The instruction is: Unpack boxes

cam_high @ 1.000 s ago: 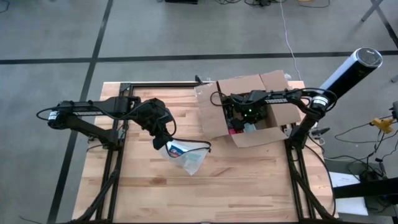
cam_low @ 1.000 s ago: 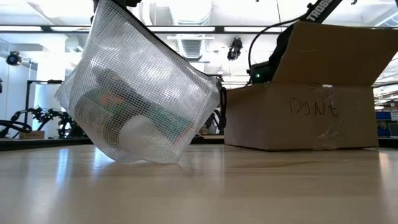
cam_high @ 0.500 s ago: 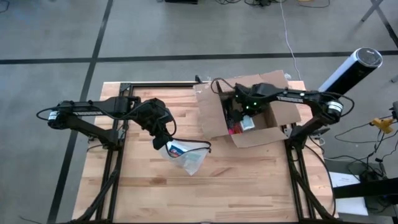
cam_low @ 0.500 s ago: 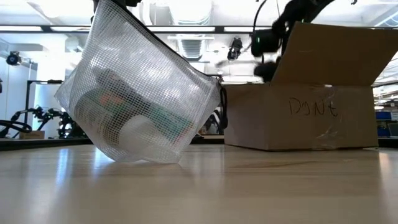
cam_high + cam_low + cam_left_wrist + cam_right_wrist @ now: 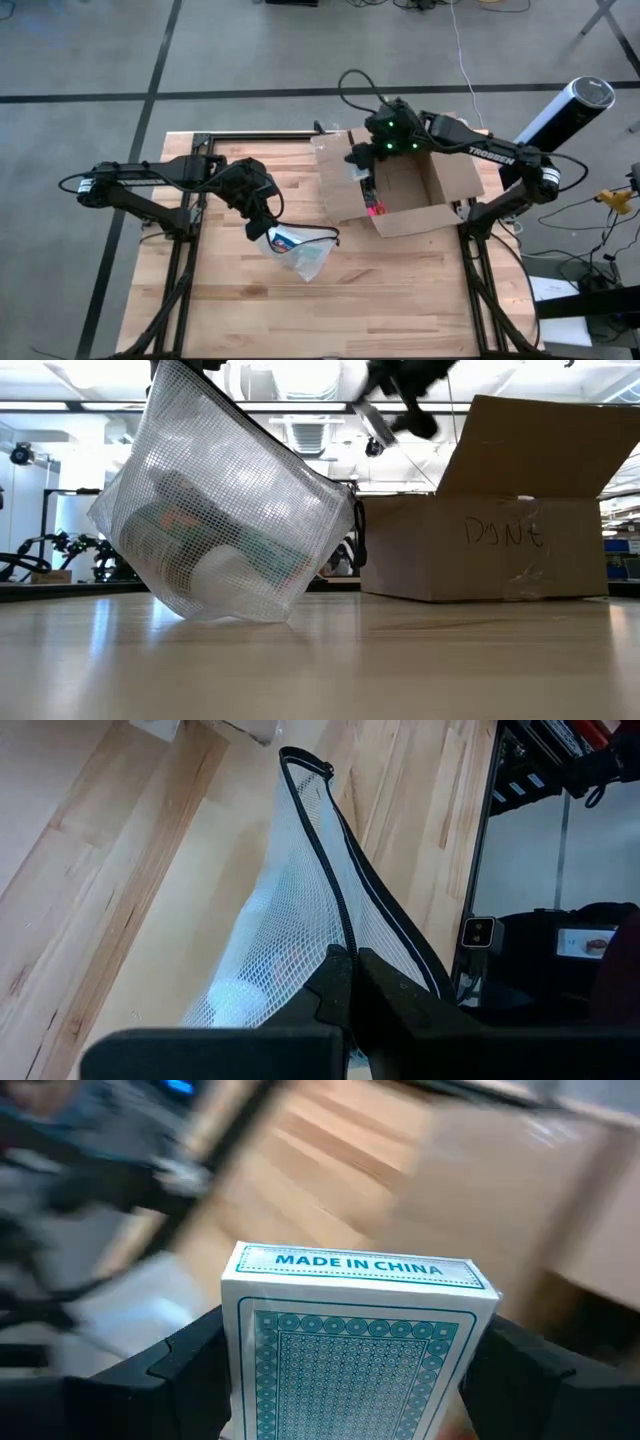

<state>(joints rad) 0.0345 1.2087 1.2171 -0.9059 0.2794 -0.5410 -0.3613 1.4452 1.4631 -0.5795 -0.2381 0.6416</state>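
- Cardboard first: the brown box (image 5: 400, 190) sits on the table's (image 5: 230, 310) far right part, flaps open upward, one side wall bearing handwriting toward the low camera; something red shows inside near its left wall.
- My right gripper (image 5: 362, 160) is raised over the box's left edge, above its rim; its fingers (image 5: 185, 1365) stand wide on either side of a card pack (image 5: 350, 1345), white with a teal patterned back and "MADE IN CHINA" printed on the end; they pinch it across its width.
- My left gripper (image 5: 262, 222) is over the table's middle-left, fingers (image 5: 330, 1000) pressed together on the zipper edge of a mesh pouch (image 5: 298, 250); the pouch hangs from that grip with its lower corner touching the wood, and a bottle-like item shows through the mesh.
- Step in hand, as I judge it: lifting one item out of the box, the card pack being clear of the rim; the box is not yet emptied, since the red thing is inside.
- Next move, as I judge it: carry the pack sideways off the box toward bare wood between box and pouch, lower it, then spread the fingers; I must keep clear of the raised flap and of my left arm.
- Box heading: its long axis runs roughly left to right in the high view, turned slightly so its near-right corner points toward the table's right edge; the opening faces up.
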